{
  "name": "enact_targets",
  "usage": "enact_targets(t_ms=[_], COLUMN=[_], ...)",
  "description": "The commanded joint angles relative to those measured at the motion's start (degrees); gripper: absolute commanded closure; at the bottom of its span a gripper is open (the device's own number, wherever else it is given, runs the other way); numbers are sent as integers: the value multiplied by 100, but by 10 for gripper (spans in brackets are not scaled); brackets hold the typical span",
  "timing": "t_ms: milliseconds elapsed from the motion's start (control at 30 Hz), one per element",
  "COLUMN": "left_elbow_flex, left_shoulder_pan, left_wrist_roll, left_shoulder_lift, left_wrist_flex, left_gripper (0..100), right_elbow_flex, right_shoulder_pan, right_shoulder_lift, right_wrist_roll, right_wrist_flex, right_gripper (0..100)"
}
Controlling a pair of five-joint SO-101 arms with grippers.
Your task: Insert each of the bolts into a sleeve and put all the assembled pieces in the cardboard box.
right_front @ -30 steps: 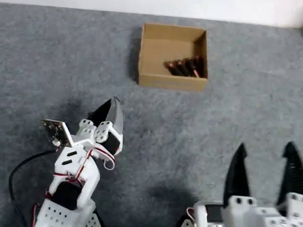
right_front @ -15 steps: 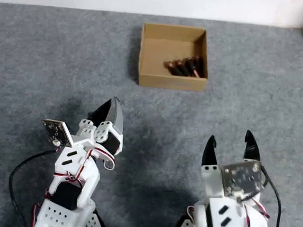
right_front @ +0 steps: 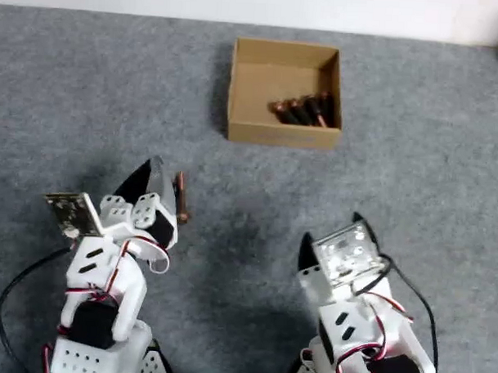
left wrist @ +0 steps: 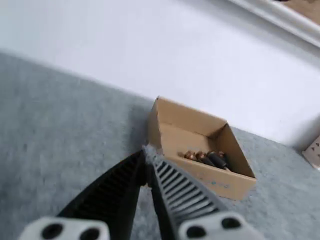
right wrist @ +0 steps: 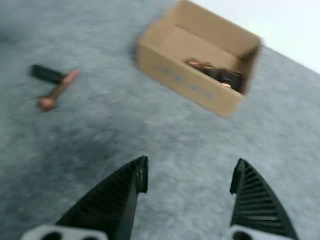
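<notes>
High camera overhead, straight down; wrist cameras low, forward toward the cardboard box (right_front: 282, 136), common to all three.

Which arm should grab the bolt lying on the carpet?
Probably right. The left pincer sits right beside the bolt, though it is shut, so it would have to open first. The right pincer is farther off but open.

An open cardboard box (right_front: 283, 136) is seen upright, with several dark, copper-tipped assembled pieces (right_front: 303, 111) laid side by side against one side wall. Well apart from it, a copper bolt (right wrist: 56, 92) is laid flat, not inserted, just beside a black sleeve (right wrist: 46, 74).
</notes>
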State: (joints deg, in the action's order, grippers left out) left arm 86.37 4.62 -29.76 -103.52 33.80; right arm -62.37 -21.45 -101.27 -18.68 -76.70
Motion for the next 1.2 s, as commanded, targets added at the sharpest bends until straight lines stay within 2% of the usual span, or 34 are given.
enact_targets(t_ms=[0,167,300,400,567,667,967,1167], left_elbow_flex=[-576,-699,-778,-778,-884,-989,-989,-980], left_shoulder_pan=[-391,-971,-1007,-1015,-1437,-1657,-1824,-1938], left_wrist_roll=[-352,-598,-598,-598,-598,-598,-589,-589], left_shoulder_lift=[31,31,31,31,31,31,22,22], left_wrist_flex=[264,316,334,334,334,334,334,334], left_gripper=[993,993,993,993,993,993,993,993], right_elbow_flex=[31,-286,-1218,-1508,-655,-101,1859,3187], right_shoulder_pan=[-734,-1332,-1481,-1930,-2747,-3020,-3064,-2985], right_shoulder_lift=[75,259,1525,2651,4189,5156,8198,9754], right_wrist_roll=[-70,-70,-35,123,1213,1204,1275,2347], right_wrist_flex=[163,646,1903,2888,4031,4242,4848,5367], right_gripper=[750,750,750,750,750,750,750,750])
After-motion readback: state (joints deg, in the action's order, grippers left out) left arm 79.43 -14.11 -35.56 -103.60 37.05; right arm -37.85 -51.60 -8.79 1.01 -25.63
